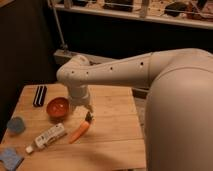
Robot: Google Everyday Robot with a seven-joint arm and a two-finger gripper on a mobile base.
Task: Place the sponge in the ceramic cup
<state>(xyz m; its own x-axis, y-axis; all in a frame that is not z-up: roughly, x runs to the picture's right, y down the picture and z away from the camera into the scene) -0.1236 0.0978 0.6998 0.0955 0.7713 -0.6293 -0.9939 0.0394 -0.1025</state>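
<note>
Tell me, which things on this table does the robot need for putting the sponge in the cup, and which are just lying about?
For the job:
sponge, at the picture's bottom left
ceramic cup, just beyond it
gripper, over the upper end of the carrot, away from both

Lying about:
orange-red bowl
white tube
carrot
black striped object
</note>
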